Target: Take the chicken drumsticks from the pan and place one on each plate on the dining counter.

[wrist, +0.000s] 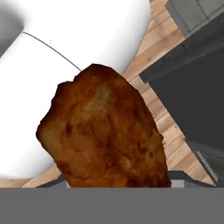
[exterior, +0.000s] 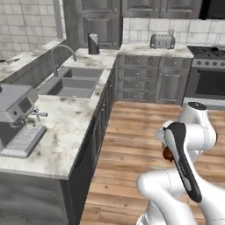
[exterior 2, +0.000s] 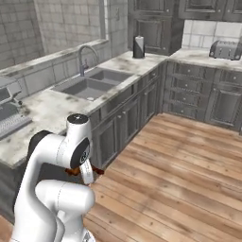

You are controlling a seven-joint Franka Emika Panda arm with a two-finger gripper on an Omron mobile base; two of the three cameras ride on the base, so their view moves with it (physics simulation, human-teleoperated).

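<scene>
The fingers pinch a chicken drumstick (wrist: 105,131), carried tucked against the arm above the wooden floor (exterior: 132,145). The robot does best keeping that pinch firm and the hand level until a plate comes into reach.

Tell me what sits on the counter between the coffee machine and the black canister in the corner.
The double sink with its arched faucet lies between the coffee machine and the black canister, clearest in the left base view.

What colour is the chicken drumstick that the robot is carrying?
Reddish-brown with darker, glossy roasted patches; the chicken drumstick shows best in the hand view.
</scene>
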